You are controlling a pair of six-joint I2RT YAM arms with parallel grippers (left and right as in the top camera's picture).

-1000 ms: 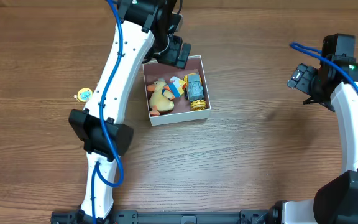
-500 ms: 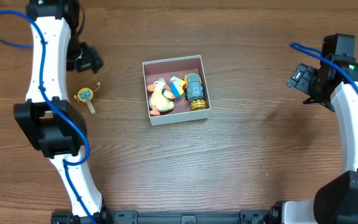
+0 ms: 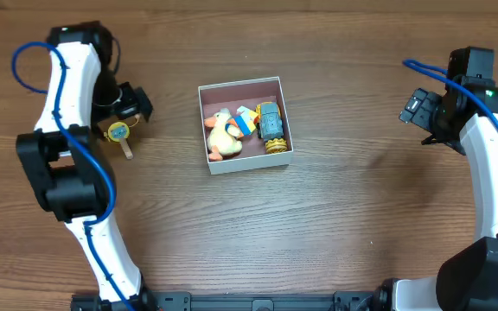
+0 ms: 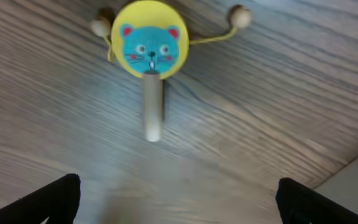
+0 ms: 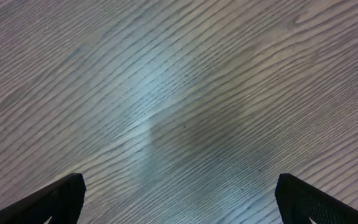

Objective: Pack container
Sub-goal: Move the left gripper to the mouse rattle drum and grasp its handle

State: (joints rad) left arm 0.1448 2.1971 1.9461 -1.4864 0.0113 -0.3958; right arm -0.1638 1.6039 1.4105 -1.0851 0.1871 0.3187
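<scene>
Left claw [image 3: 135,104]: well left of the container, fingers spread wide, nothing gripped. In the left wrist view both fingertips sit at the bottom corners with bare surface between them.

Just below that claw in the overhead view, also well left of the container: round yellow rattle-drum toy [image 4: 149,46] with a blue cat face, pale wooden stick handle and two beads on strings. It lies flat on the brown wood-grain surface [image 3: 344,216], untouched.

Container: square shallow box [image 3: 232,93] with thin white walls and a pink-mauve inside, upright, near mid-surface.

Inside it:
- yellow plush duck [image 3: 223,136], left side
- small blue/orange/white piece [image 3: 246,119], middle; too small to identify
- yellow-and-grey toy vehicle [image 3: 271,123], against the right wall

Right claw [image 3: 419,108]: well right of the container, released, fingers wide apart. The right wrist view shows only bare wood grain between them.
</scene>
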